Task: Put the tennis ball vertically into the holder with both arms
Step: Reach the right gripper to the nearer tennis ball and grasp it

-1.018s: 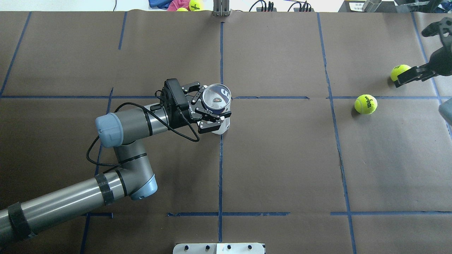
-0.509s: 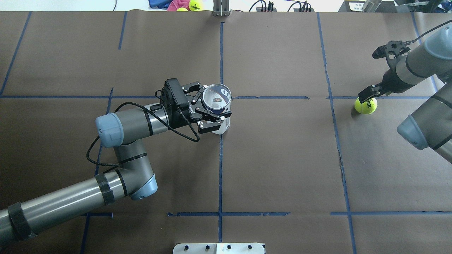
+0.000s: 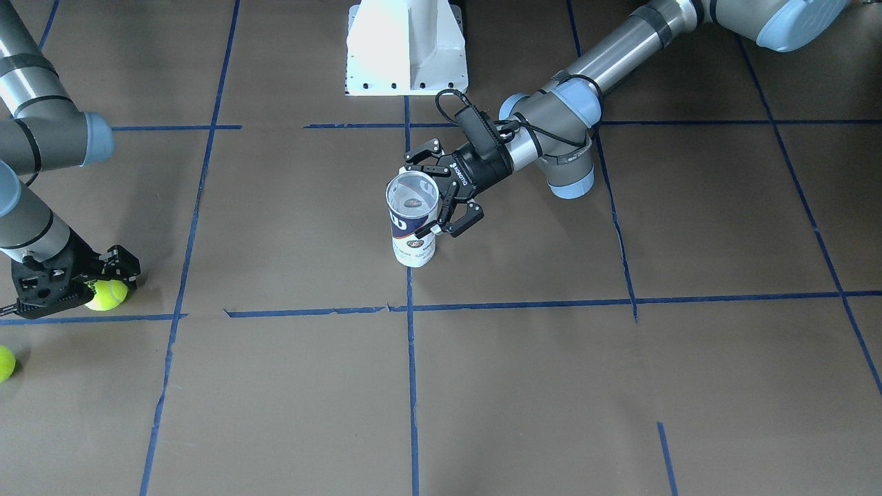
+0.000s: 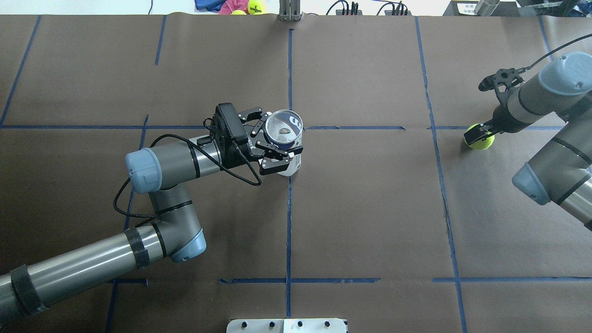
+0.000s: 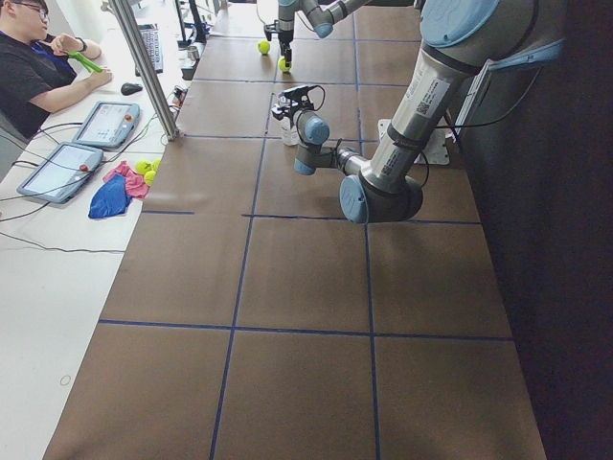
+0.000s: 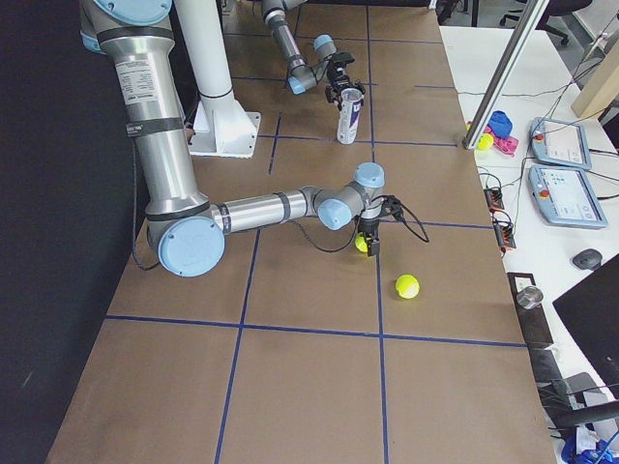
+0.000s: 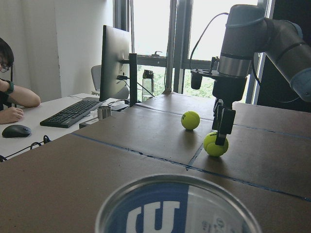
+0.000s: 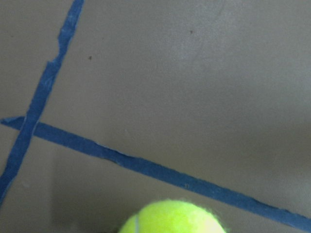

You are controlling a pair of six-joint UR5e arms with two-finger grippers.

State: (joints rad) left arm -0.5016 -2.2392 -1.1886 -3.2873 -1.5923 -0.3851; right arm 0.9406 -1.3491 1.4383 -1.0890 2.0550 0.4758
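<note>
The holder [image 4: 286, 132], a clear can with a white and navy label, stands upright at the table's middle with its mouth up. My left gripper [image 4: 273, 143] is open around it from the side; this also shows in the front view [image 3: 441, 200], with the holder [image 3: 412, 227]. The holder's rim fills the bottom of the left wrist view [image 7: 146, 190]. The tennis ball [image 4: 484, 140] lies on the table at the right. My right gripper [image 4: 481, 135] points down over it, jaws open and straddling the ball [image 3: 107, 295]. The left wrist view shows its finger [image 7: 221, 127] in front of the ball [image 7: 214, 145].
A second tennis ball [image 3: 3, 362] lies just beyond the first, also in the left wrist view [image 7: 190, 120]; the right arm hides it in the overhead view. The white pedestal [image 3: 406, 48] stands behind the holder. Cloths and balls [image 4: 231, 5] lie past the far edge.
The right arm swung in from the far right edge, away from the second ball, and came down over the nearer ball. The left arm and holder have not moved.
</note>
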